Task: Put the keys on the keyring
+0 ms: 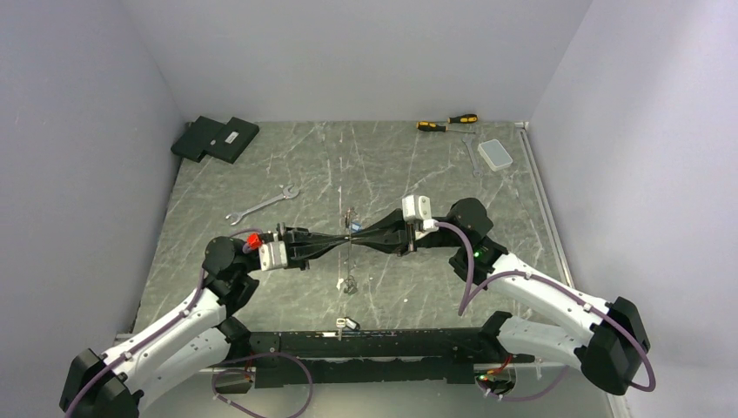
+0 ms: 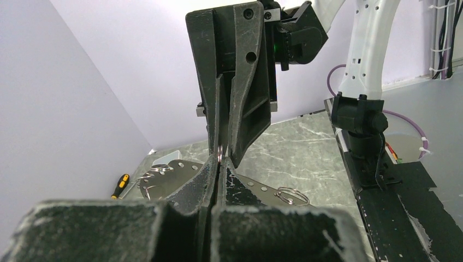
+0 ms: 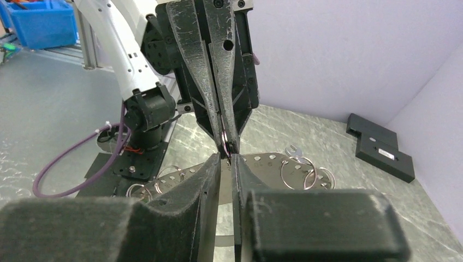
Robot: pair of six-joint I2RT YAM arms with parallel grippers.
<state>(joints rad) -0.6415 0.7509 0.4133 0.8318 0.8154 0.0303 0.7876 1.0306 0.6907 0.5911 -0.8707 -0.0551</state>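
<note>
Right now your left claw is pinched shut on the keyring mid-frame; the right claw meets it tip to tip, jaws a sliver apart around the wire, grip unclear.

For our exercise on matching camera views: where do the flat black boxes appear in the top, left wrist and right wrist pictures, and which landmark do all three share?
Top external: the flat black boxes lie at the table's far left corner, upper left of the picture.
Left wrist: not in it.
Right wrist: the flat black boxes sit at the right, near the wall.
Shared landmark: the left gripper and right gripper meeting tip to tip, mid-frame.
</note>
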